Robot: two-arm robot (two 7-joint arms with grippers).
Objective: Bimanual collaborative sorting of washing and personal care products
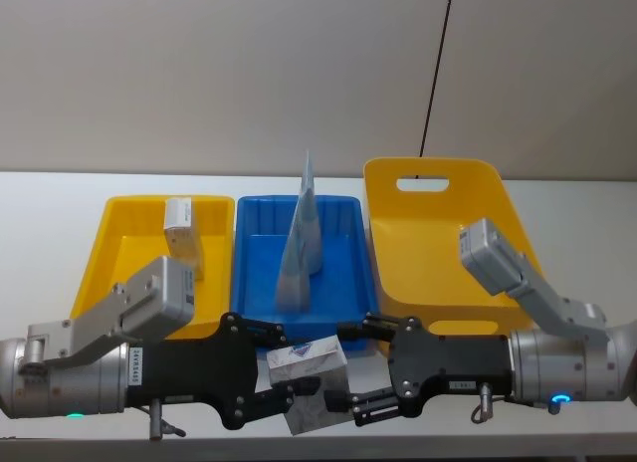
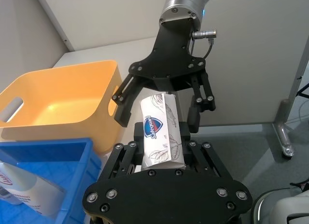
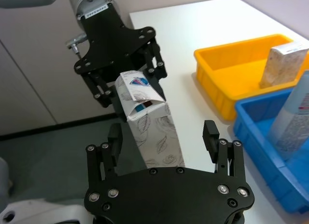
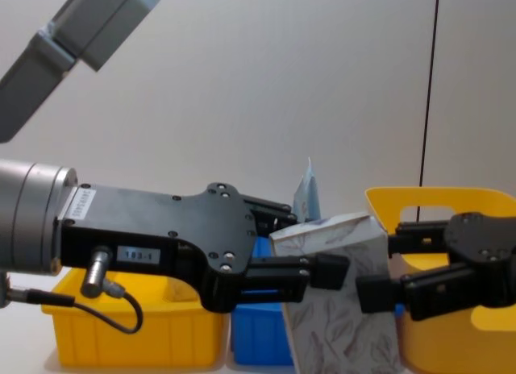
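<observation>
Left gripper [image 2: 161, 137] clamps leaf-patterned box [image 2: 159, 115] at table front. Right gripper [image 3: 163, 132] spread wide around its other end.

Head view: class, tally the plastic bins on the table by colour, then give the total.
Yellow bins: 2, the low tray and the handled basket
Blue bin: 1
Total: 3
</observation>
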